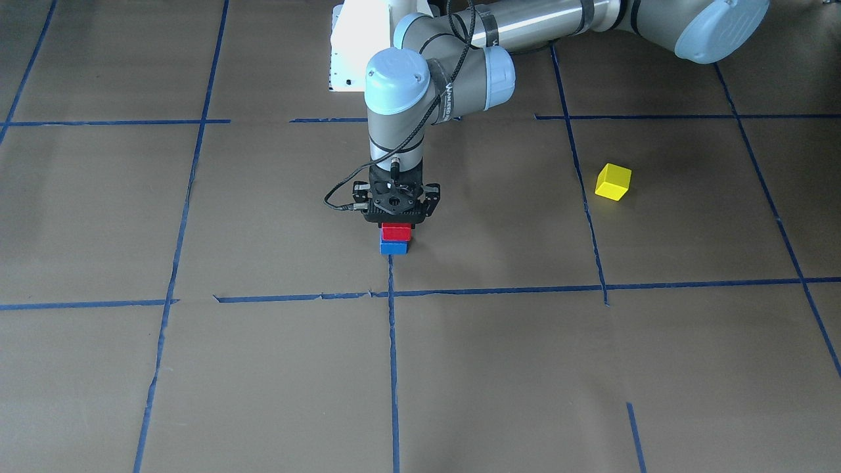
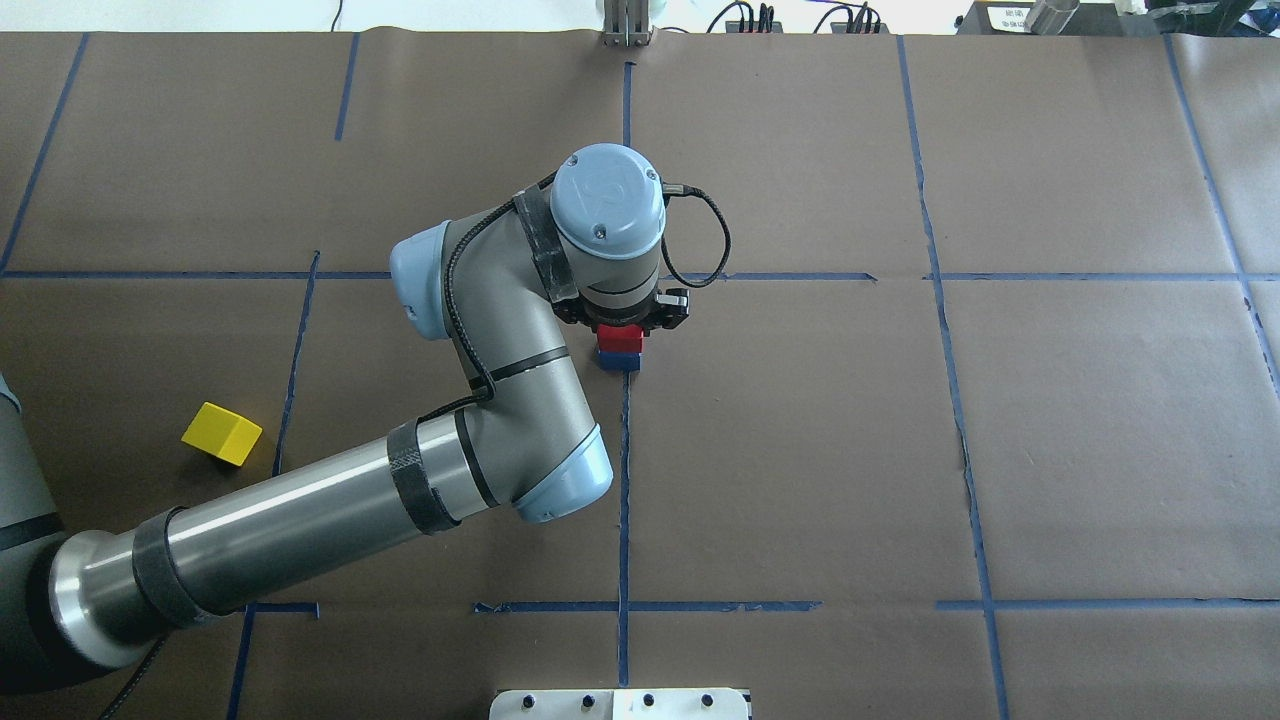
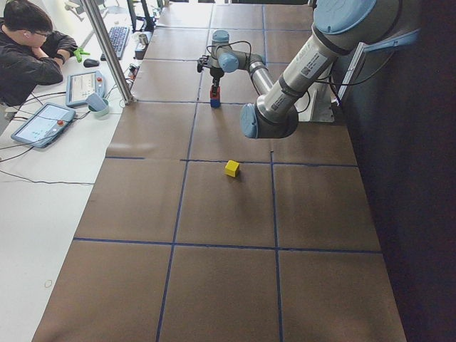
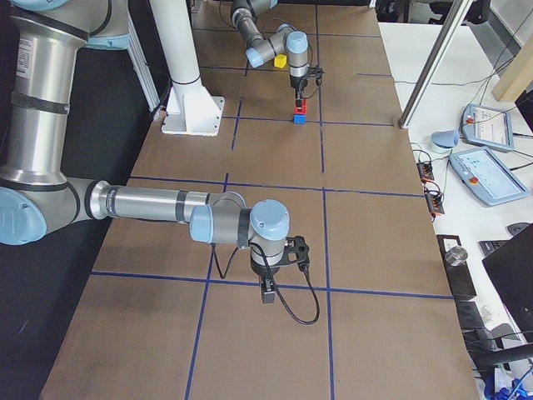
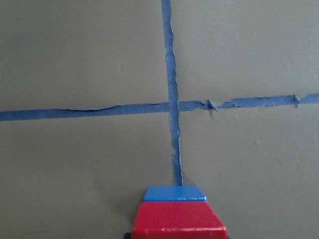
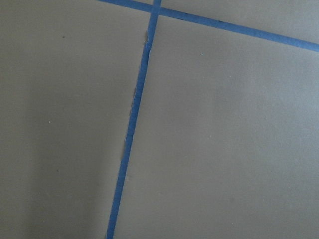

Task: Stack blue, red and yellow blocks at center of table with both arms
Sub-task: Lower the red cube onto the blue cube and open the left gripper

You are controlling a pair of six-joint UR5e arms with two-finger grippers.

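Two of three are nearly in: red (image 1: 396,232) is held just over blue (image 1: 393,247), and the pair is at the table's middle, at 6 o'clock from the tape cross (image 5: 173,106) in the left wrist view. My left gripper (image 1: 396,225) hangs straight down over red with its fingers showing at red's sides. It pinches red (red is not yet seated on blue). Yellow (image 2: 221,433) lies alone, well apart from the stack, at about 9 o'clock from it in the overhead view. My right gripper (image 4: 268,292) hovers over bare paper far from the blocks, and I cannot tell whether it is spread or pressed together. Left to do, as I judge it: seat and free red, fetch yellow, cap the stack.
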